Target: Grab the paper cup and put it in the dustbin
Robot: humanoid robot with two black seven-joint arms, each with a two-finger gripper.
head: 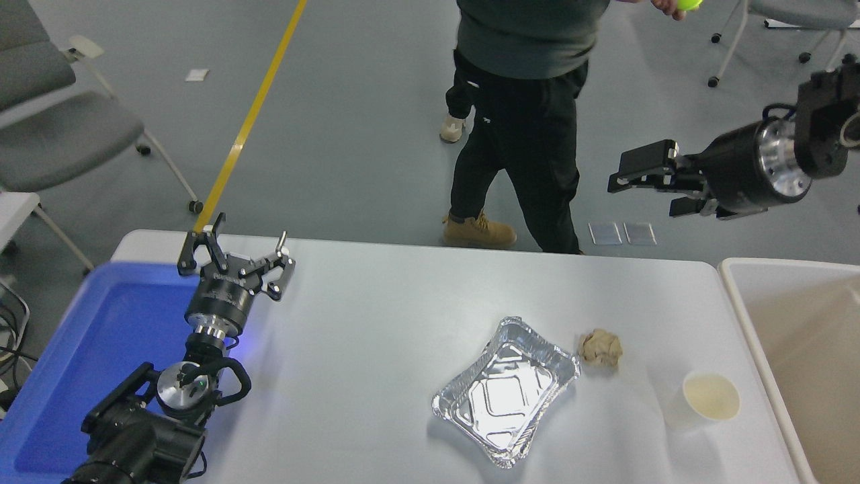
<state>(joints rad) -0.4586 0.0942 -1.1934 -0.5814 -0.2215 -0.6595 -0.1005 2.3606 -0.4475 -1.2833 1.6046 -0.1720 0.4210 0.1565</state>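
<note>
The small white paper cup (pixel 707 400) stands upright near the table's right front, its cream inside showing. Right of it, the big beige dustbin (pixel 736 292) sits against the table's right edge. My right gripper (pixel 638 178) hangs open and empty high beyond the table's far edge, pointing left, well above and behind the cup. At the lower left my left gripper (pixel 235 254) rests open over the rim of the blue tray, holding nothing.
A foil tray (pixel 505 391) lies mid-table with a crumpled brown paper ball (pixel 600 347) beside its right corner. A blue tray (pixel 94 349) fills the left end. A person (pixel 527 114) walks close behind the far edge, near my right gripper. Chairs stand at the far left and right.
</note>
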